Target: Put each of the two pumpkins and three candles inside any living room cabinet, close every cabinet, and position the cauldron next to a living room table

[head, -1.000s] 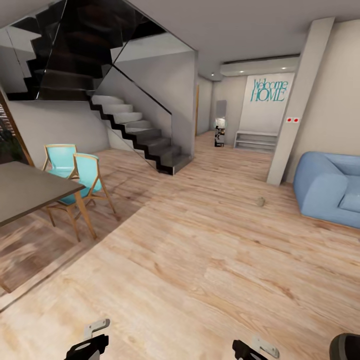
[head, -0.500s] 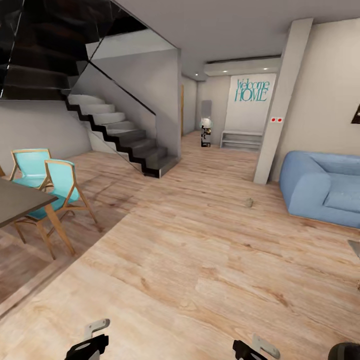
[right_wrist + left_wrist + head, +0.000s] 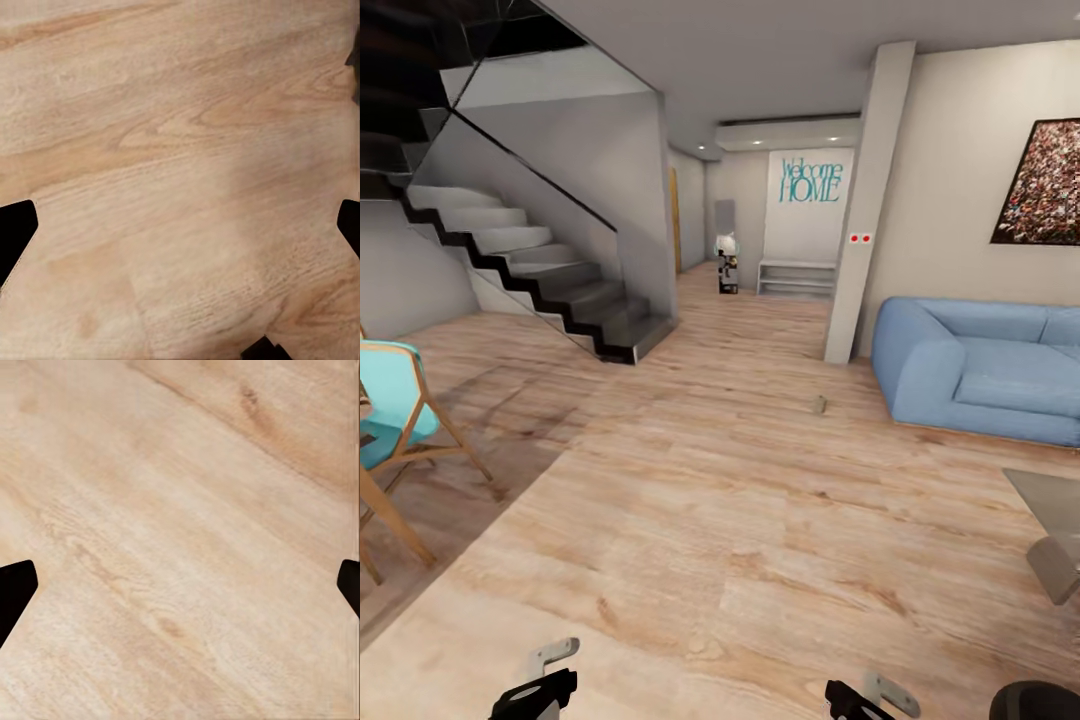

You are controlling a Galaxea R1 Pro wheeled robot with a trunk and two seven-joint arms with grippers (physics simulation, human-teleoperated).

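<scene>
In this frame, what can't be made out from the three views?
- Small object on the floor, head view: too small to identify.
- Turquoise chair, head view: cut off by the left edge.
- Grey table, head view: cut off by the right edge.
- Left tool and right tool, wrist views: just the fingertips enter at the picture edges, wide apart over bare floor.

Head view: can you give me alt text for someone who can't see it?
A wide light wood floor stretches ahead, with one small tan object lying on it near a blue sofa at the right. A dark staircase rises at the left beside a turquoise chair, and a "Welcome HOME" sign marks the far wall.
</scene>
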